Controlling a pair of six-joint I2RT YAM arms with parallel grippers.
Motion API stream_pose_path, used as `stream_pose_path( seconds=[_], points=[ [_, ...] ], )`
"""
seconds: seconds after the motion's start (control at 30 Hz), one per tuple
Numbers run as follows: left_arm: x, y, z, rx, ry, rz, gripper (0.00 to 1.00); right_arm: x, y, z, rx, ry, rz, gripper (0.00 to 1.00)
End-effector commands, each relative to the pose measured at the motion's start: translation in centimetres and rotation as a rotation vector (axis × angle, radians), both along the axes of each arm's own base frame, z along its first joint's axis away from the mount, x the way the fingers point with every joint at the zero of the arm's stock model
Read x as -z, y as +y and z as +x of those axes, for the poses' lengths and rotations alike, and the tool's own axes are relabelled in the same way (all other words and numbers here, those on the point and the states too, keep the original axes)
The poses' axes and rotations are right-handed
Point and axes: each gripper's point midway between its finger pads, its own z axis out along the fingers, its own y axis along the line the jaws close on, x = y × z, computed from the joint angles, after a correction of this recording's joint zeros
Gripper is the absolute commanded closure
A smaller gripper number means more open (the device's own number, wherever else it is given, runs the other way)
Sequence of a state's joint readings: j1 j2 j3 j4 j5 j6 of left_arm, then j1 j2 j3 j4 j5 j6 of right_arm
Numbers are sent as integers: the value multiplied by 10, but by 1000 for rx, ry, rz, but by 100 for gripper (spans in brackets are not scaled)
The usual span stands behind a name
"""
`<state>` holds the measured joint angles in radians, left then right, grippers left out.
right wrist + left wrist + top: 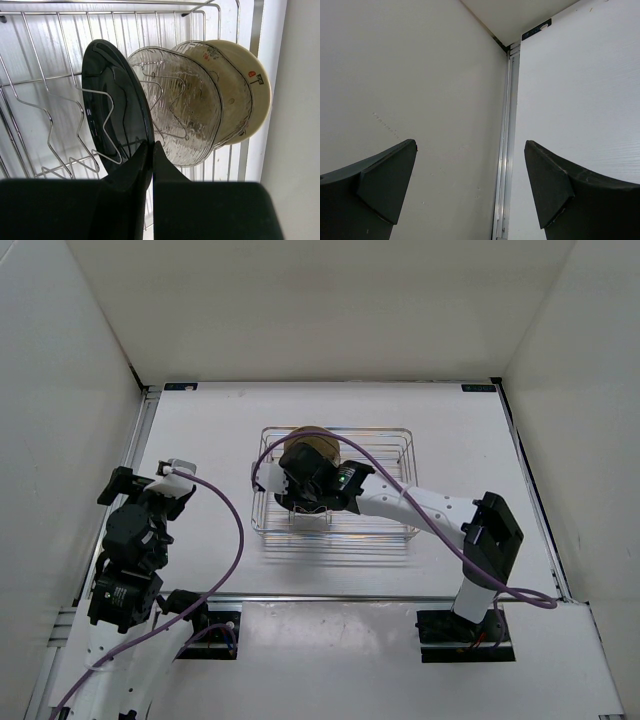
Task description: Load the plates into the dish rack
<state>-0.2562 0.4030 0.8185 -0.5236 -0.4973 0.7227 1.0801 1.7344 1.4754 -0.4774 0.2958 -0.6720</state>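
1. The shiny wire dish rack [412, 490] sat in the middle of the white table [500, 440].
2. All four plates stood on their edges in the rack, one after another. The shiny black round plate [112, 100] was nearest the right wrist camera. Next came a see-through bumpy round plate [185, 115], then a second see-through round plate [232, 100], then the tan round plate [260, 95] at the far end.
3. The right claw [151, 147] was above the rack. Its two fingers were pressed almost together, and they looked to be pinching the upper rim of the black plate.
4. The left claw [470, 160] was off by the left wall, away from the rack. Its fingers were spread wide with nothing between them.
5. The job looked nearly done. I think the only thing left was to let go of the black plate and lift away.
6. The plates looked hard and stiff, so they would not bend. They looked smooth and slippery too. The see-through ones could chip or crack if bumped.
7. The thin rim was the best place to hold a plate, because the claw could close over it.
8. The black plate leaned on the zigzag wire. It could tip into the next plate if the claw pulled out crooked.
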Motion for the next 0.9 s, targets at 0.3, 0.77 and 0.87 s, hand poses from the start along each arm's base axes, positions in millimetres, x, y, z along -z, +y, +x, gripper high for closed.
stream_pose_path(
  seconds=[0.3,0.77,0.87],
  points=[
    [-12,0,-4,7,-33,-31,0,-6,13,-13,-38,66,39,95],
    [-10,-2,-2,15,-26,-38,0,4,-1,-22,-77,85,-22,75],
    [-10,-2,-2,16,-26,-38,0,4,-1,-22,-84,80,-27,67]
  ],
)
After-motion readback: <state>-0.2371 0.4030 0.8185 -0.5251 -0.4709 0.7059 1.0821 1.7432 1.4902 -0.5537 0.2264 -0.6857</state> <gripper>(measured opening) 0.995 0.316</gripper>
